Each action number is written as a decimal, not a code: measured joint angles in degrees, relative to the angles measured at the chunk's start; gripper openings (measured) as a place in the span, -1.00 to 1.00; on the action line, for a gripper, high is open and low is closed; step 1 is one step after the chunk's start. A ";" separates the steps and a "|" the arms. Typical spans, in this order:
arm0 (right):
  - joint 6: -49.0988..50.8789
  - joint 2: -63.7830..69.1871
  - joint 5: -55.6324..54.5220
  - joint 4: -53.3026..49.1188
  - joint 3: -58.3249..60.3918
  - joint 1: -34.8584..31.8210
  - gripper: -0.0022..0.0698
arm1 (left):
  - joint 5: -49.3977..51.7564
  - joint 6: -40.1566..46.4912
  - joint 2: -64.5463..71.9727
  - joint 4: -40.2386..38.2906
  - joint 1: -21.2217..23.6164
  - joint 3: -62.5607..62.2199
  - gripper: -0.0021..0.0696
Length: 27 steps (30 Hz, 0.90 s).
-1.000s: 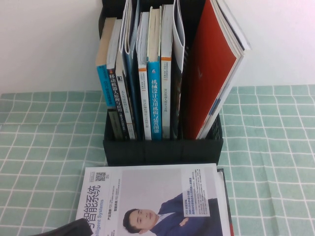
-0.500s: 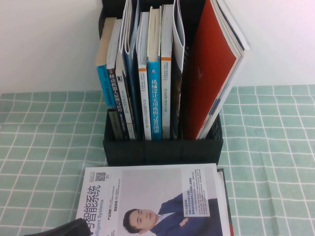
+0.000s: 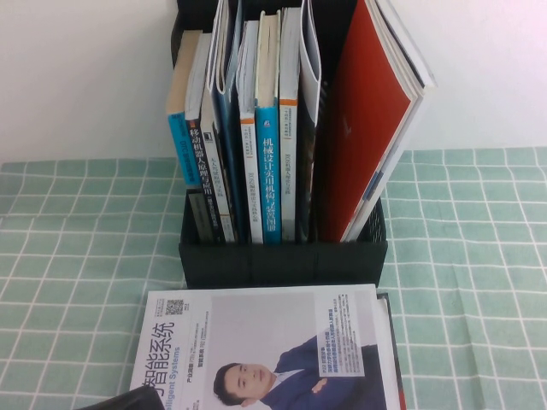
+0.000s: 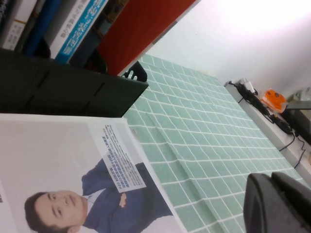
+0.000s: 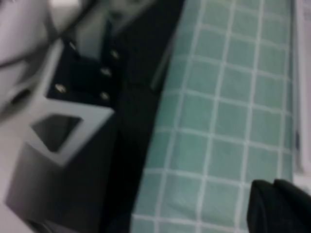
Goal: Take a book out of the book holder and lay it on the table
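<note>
High view: I read "Intelligent Systems" plus a QR code on the book (image 3: 265,350), flat on the table (image 3: 77,256) before the book holder (image 3: 282,260). Left gripper (image 4: 277,204) beside it and right gripper (image 5: 279,206) over the cloth; can't tell either's jaw state.

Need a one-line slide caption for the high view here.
The book lies flat on the table before the book holder; left gripper at bottom edge, right gripper unseen here.

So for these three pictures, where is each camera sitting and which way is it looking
High view: raised on the robot's side, angled down at the book holder, the book on the table; left gripper at the bottom edge.
Left wrist view: low over the table, looking across the book to the holder; own jaws in the corner.
Right wrist view: right gripper over cloth, off to the side beside dark robot parts.
High and left wrist views share the book and the holder.
</note>
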 joint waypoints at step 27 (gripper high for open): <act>28.39 -6.36 -17.79 -11.92 7.77 0.00 -0.94 | -2.38 -0.12 0.00 27.93 0.00 0.00 -0.95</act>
